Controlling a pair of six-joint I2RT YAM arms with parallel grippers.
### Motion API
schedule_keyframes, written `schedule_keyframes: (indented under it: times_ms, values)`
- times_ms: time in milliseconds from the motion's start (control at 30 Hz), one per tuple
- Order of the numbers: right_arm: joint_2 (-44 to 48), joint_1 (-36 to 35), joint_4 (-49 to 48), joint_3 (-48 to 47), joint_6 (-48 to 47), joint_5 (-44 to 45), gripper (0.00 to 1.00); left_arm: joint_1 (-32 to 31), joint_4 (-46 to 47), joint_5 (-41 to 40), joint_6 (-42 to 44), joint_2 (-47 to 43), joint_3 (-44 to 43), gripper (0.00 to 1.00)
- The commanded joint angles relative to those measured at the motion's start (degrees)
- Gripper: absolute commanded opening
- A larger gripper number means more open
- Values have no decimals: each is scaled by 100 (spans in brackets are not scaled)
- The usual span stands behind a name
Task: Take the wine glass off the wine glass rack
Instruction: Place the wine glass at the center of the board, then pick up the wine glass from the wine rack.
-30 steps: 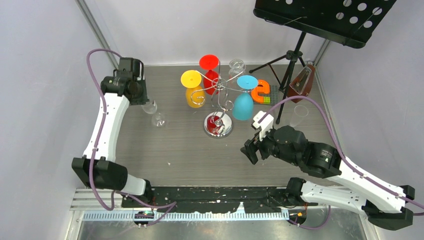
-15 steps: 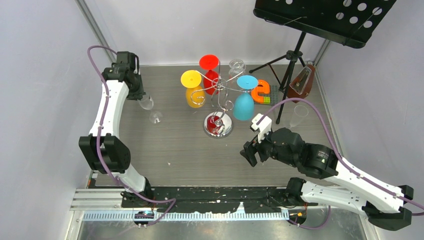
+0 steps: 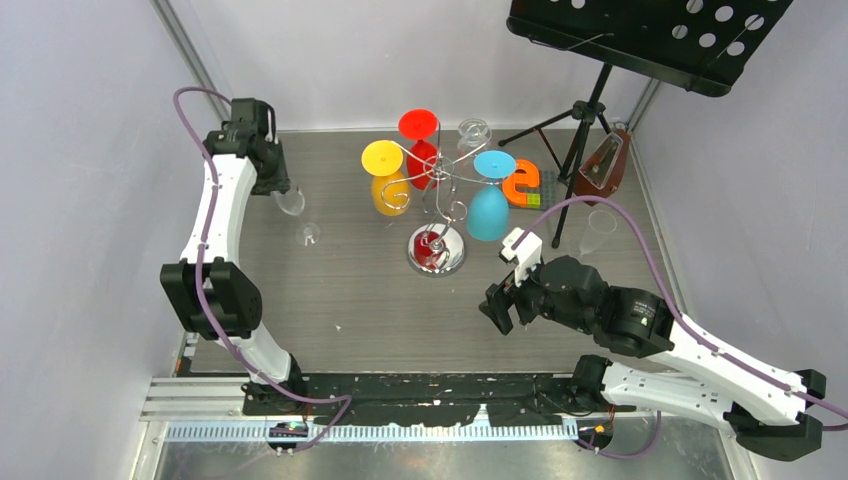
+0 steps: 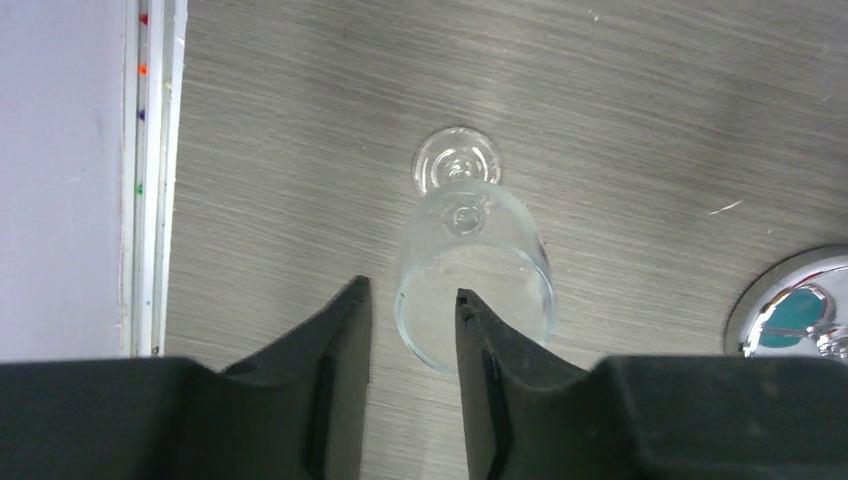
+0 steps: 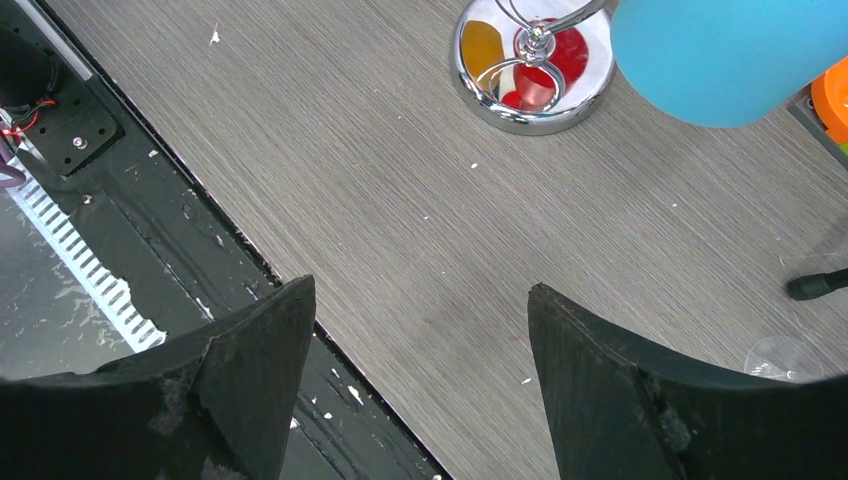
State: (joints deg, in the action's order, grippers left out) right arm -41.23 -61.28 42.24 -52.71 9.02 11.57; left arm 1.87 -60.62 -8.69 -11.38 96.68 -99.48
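Here the clear wine glass (image 4: 480, 260) is off the wine glass rack (image 3: 450, 258) and stands on its foot on the grey table (image 3: 370, 300), at the far left, well apart from the rack's mirrored base. We see the left gripper (image 4: 410, 292) right above it, pointing down. Its fingers are parted only a little, and the left side of the glass's rim lies in the narrow gap, one finger outside the bowl and the other over its mouth. Neither finger seems to press the wall, so we read the gripper as slightly open with no grip on the glass. The rack stands mid-table toward the far side, and a yellow glass (image 3: 390, 192), a red glass (image 3: 422, 160) and a blue glass (image 3: 487, 212) hang bowl-down from its curled arms. Near and right of the rack, the right gripper (image 5: 420, 290) hovers over bare table, its fingers wide apart with nothing between them. At the far right we see a black music stand (image 3: 640, 35), a brown metronome (image 3: 603, 165) and an orange letter block (image 3: 522, 183).
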Motion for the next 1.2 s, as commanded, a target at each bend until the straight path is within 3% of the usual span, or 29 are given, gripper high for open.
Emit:
schedule_keyframes:
  times_ms: [0, 200, 500, 800, 1000, 1167]
  values:
    - [12, 10, -94, -106, 103, 8, 84, 9, 157, 86, 17, -81, -347, 40]
    - [-4, 11, -26, -166, 127, 16, 84, 7, 49, 56, 10, -321, -401, 61]
    - [-153, 15, 193, -391, 193, 134, 85, -368, 242, -47, -51, -1241, 263, 78]
    - [-197, 17, 350, -491, 355, 267, 85, -761, 325, 227, -200, -2292, 688, 79]
    - [-222, 15, 412, -458, 474, 330, 85, -942, 173, 1213, -455, -2753, 423, 79]
    - [-236, 12, 412, -456, 525, 363, 85, -952, 638, 2522, -926, -3031, 544, 79]
